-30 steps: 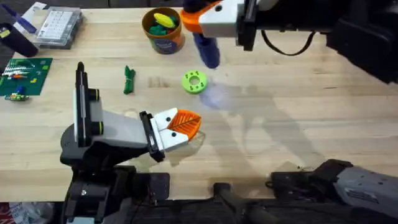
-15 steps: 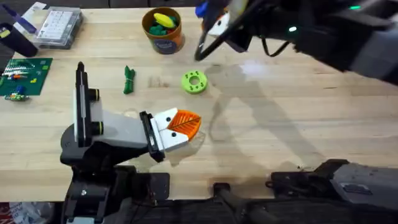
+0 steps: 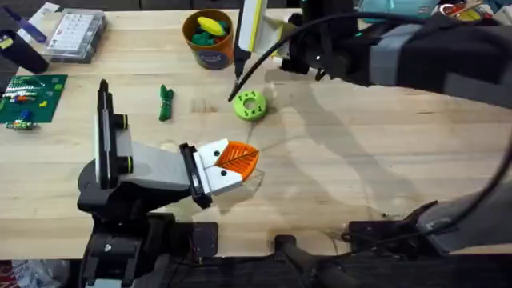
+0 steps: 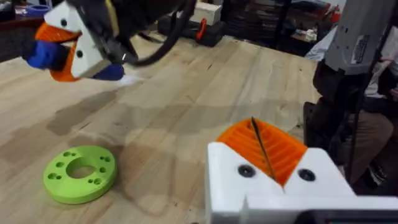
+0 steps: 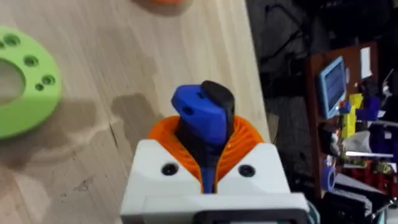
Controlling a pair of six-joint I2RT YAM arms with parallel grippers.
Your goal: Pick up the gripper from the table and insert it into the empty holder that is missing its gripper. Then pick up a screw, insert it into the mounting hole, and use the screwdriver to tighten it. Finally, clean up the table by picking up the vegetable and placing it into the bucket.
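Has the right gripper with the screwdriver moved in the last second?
Yes. The right gripper, shut on the blue screwdriver, swung from right of the orange bucket a second ago to above the green disc.

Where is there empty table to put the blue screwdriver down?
Bare wood spreads right of the lime-green disc, out to the table's right edge. It is crowded around the vegetable, bucket and left gripper.
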